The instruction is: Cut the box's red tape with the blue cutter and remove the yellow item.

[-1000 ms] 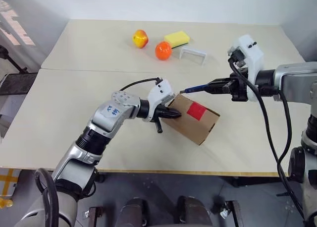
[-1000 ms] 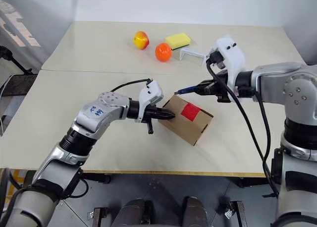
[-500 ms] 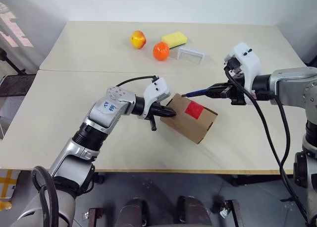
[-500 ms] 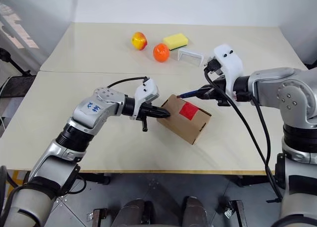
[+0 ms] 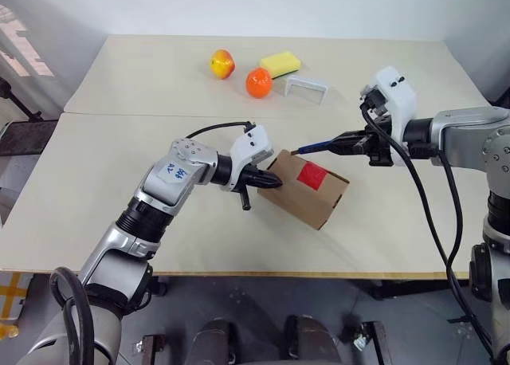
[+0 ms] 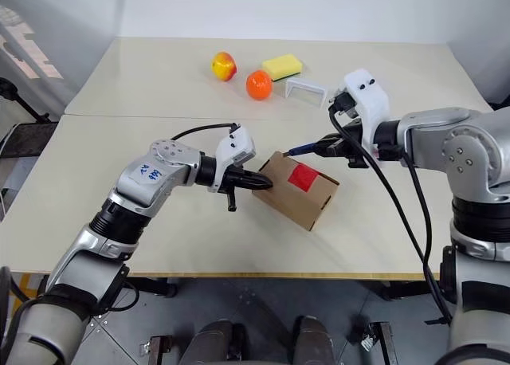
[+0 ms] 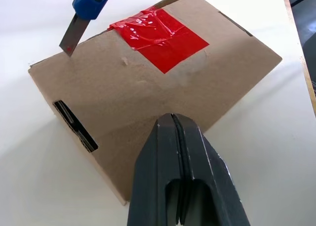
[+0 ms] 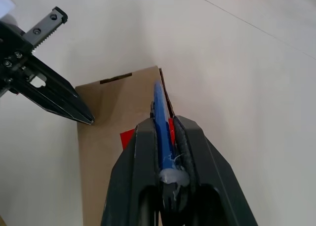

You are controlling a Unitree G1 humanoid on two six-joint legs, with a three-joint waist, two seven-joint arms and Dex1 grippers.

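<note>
The box (image 5: 307,187) sits on the counter (image 5: 119,166) near the front edge, flaps closed, the red tape (image 5: 311,174) intact on its upper face. Left gripper (image 5: 271,181) is clenched with nothing between its fingers, tips pressed against the box's left end. Right gripper (image 5: 344,144) is clamped on the blue cutter (image 5: 312,149), which runs out toward the box; the blade tip hovers just above the box's far top edge, a bit short of the tape, and I can't tell whether it touches the cardboard. In the left wrist view the blade (image 7: 69,36) hangs at the carton's corner beside the tape. On the far side of the counter: a yellow-red fruit (image 5: 222,63), an orange fruit (image 5: 258,82), a yellow sponge (image 5: 281,63) and a small white bracket (image 5: 307,87), all well apart from the box.
</note>
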